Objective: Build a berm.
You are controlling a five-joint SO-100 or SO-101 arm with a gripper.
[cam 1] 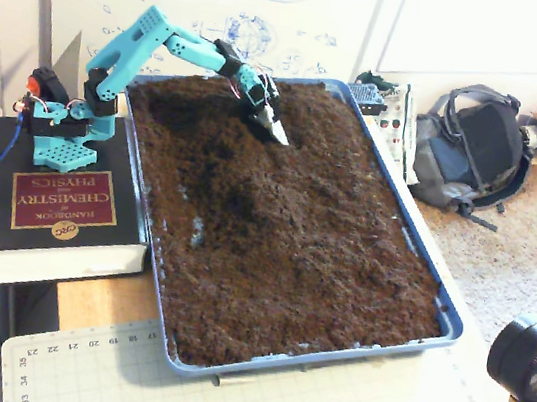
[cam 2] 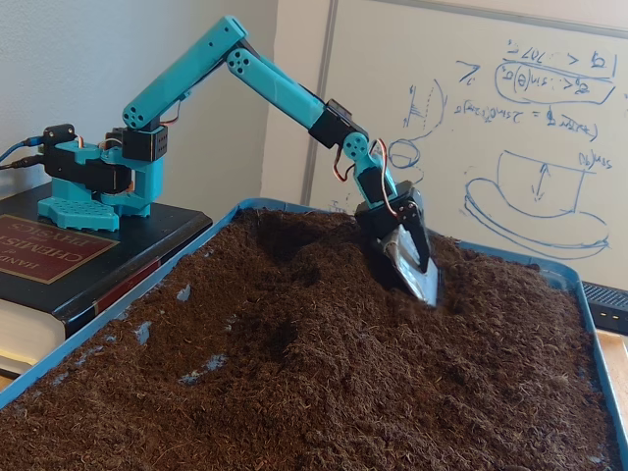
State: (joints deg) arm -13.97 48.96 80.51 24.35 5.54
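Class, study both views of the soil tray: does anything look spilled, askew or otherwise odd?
Little stands out. The soil stays inside the blue tray; no spill shows on the table. Bare patches of tray floor show near the left rim. Oddly, the arm's base sits on a thick book.

Gripper (cam 2: 420, 278) tip-down in heaped soil (cam 2: 324, 373) inside blue tray (cam 2: 98, 329).

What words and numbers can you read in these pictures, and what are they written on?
"HANDBOOK OF CHEMISTRY AND PHYSICS": on the red label of the book under the arm's base, upside down in a fixed view.
"CHEMISTRY", partly cut off: on the same book in a fixed view.
"17" to "23" and "33", "34": on the cutting mat.
Blue whiteboard scribbles: symbols and sketches, not clearly readable.
Small gold logo on the book: too small to read.
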